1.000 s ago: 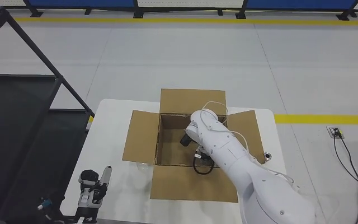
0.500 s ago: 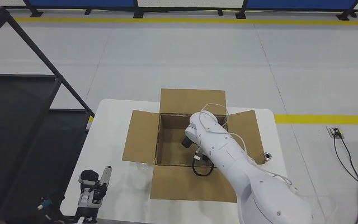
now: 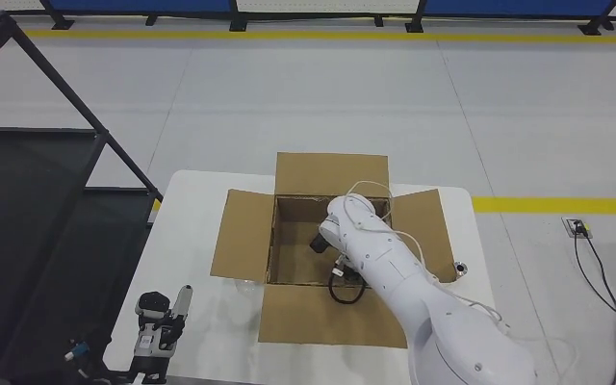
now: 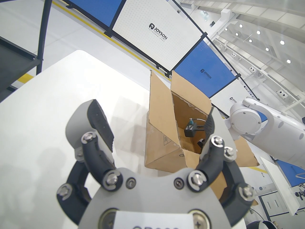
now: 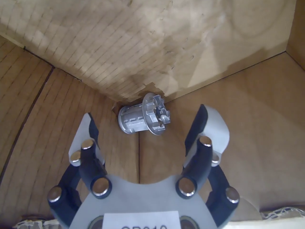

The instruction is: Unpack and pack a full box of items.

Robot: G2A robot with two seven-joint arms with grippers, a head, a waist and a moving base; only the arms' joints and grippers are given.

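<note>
1. One cardboard box [image 3: 245,245] sits on the white table [image 3: 202,217], all four flaps folded out flat, so I'm looking straight down into it.
2. My right arm [image 3: 385,260] reaches over the near flap and down inside the box.
3. Right gripper [image 5: 147,116] hangs just above the box floor with its two fingers spread wide and nothing between them.
4. I count one silver metal part [image 5: 135,120] in there, a ribbed cylinder with a flange and a notched end. It lies on its side on the floor seam, right up against the box wall [image 5: 143,36] and just ahead of the open fingers.
5. Left gripper [image 4: 152,113] is parked over the near left corner of the table, well apart from the box, its two fingers also spread and empty.
6. One small silvery piece [image 3: 460,268] rests on the table just beside the right flap; I can't tell what it is
</note>
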